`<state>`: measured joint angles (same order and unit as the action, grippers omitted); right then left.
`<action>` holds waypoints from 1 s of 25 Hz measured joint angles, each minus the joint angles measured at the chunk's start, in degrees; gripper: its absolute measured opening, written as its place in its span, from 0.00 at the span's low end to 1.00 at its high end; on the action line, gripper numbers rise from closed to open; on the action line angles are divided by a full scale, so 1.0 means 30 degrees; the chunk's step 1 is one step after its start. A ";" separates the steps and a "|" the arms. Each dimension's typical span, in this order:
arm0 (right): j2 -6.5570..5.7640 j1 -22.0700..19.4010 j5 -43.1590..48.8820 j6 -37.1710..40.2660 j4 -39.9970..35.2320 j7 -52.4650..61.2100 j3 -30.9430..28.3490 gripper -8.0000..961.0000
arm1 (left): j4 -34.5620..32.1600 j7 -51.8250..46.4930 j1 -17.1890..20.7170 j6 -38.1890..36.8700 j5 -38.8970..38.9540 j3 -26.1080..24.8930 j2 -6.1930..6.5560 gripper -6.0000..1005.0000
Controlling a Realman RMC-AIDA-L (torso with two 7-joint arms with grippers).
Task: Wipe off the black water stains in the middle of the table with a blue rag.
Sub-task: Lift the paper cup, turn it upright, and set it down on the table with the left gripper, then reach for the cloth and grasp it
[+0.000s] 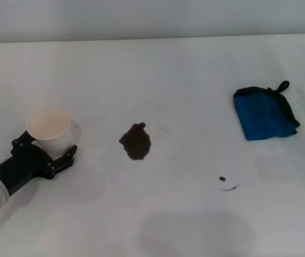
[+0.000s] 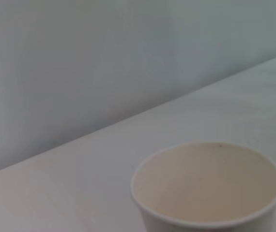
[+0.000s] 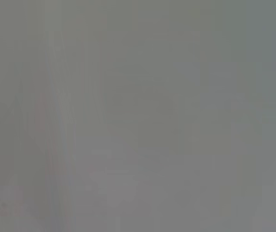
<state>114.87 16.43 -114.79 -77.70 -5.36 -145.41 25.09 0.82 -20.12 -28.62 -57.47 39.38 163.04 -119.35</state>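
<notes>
The black water stains lie on the white table (image 1: 184, 64): a dark brown blotch (image 1: 136, 142) near the middle, and a tiny dot with a thin streak (image 1: 226, 183) nearer the front right. The blue rag (image 1: 265, 112), folded, with black edging and a small loop, rests at the right, well apart from the blotch. At the left, my left gripper (image 1: 45, 150) holds a white paper cup (image 1: 50, 127) upright, one black finger on each side; the left wrist view shows the cup (image 2: 208, 193) close up. My right gripper is out of view.
The table's far edge meets a pale wall at the back. The right wrist view shows only a featureless grey surface.
</notes>
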 joint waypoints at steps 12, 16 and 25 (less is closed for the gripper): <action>0.0001 0.0008 0.0000 -0.0001 0.0000 -0.0038 0.0027 0.85 | -0.0424 0.1196 0.1521 -0.1320 0.1007 0.0010 0.0070 0.88; 0.0001 0.0005 0.0000 -0.0002 0.0000 -0.0042 0.0007 0.85 | -0.0289 0.1227 0.2067 -0.2200 0.1452 -0.0004 0.0114 0.88; 0.0001 -0.0204 -0.0116 -0.0152 0.0000 0.0063 -0.0160 0.84 | -0.0029 0.1279 0.3791 -0.4494 0.2628 -0.0036 0.0166 0.89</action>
<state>114.87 15.82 -115.13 -78.15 -5.36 -145.21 24.61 0.73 -16.28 -17.24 -70.96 47.26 162.93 -118.85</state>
